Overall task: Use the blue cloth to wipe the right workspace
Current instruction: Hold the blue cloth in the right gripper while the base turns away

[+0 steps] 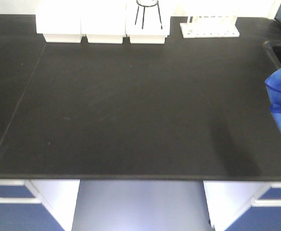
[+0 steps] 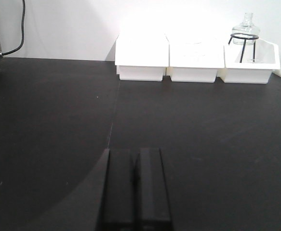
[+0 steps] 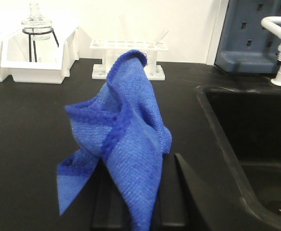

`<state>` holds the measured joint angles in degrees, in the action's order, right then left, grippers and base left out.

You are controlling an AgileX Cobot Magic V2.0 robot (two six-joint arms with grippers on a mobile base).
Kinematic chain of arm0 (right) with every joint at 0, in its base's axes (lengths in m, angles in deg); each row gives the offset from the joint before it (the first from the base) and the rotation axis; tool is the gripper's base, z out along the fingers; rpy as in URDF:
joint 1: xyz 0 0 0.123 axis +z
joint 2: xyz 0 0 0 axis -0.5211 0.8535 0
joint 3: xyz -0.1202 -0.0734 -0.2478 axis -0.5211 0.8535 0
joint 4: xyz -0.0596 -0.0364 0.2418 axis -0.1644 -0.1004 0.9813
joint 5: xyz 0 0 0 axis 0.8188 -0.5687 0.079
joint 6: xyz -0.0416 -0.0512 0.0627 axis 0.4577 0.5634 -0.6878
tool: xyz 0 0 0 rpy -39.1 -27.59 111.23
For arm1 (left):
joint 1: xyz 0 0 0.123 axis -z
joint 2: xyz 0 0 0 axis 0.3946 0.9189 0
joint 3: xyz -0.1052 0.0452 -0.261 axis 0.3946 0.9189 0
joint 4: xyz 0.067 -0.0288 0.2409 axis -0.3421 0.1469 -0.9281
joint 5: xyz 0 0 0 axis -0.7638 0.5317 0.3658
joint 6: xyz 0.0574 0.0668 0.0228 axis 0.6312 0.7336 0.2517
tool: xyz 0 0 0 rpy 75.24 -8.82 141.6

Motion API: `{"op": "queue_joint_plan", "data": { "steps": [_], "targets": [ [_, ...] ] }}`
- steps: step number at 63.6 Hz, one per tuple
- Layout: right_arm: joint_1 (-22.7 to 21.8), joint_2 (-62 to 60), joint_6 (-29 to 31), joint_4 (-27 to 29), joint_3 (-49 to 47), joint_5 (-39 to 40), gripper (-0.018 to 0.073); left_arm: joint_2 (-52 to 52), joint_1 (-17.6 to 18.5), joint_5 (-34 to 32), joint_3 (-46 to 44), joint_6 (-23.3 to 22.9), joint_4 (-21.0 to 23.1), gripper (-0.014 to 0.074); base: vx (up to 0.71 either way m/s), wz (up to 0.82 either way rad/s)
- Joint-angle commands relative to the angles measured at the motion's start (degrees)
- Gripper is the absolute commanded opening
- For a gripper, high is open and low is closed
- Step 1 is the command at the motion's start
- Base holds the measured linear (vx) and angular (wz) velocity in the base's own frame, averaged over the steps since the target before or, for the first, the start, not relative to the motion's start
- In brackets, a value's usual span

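Holding the small bright blue woven cloth (image 3: 123,144), the right gripper (image 3: 141,207) is clamped on its lower folds. Most of the fabric stands bunched above the fingers and appears lifted off the matte black counter (image 1: 130,110), near its right edge beside the black sink (image 3: 246,139).

The left gripper (image 2: 133,190) has its fingers pressed together, empty, well above the counter's left part.

Along the back edge are white plastic bins (image 1: 101,21) and a white tube rack (image 1: 210,26).

I cannot pick out the right workspace in these views.

Step in hand, as judged: carrying the cloth to the wiping area. To do it well, hold the clamp firm and lower until loose fabric (not fingertips) lies flat. Then stroke in overlapping passes.
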<state>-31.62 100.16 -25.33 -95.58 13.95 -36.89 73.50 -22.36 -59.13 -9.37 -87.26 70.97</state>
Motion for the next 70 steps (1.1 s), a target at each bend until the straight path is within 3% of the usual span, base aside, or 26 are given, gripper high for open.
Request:
{"op": "queue_joint_plan", "data": {
  "steps": [1,70],
  "targets": [
    [-0.19,-0.03,0.45,-0.82,-1.79,1.2,0.0,-0.9,-0.28,-4.62,1.78,-0.49,-0.05,-0.0006,-0.24,-0.03],
    [-0.19,-0.03,0.45,-0.82,-1.79,1.27,0.0,-0.9,-0.28,-4.62,1.78,-0.49,-0.05,-0.0006,-0.35,0.01]
  ]
}}
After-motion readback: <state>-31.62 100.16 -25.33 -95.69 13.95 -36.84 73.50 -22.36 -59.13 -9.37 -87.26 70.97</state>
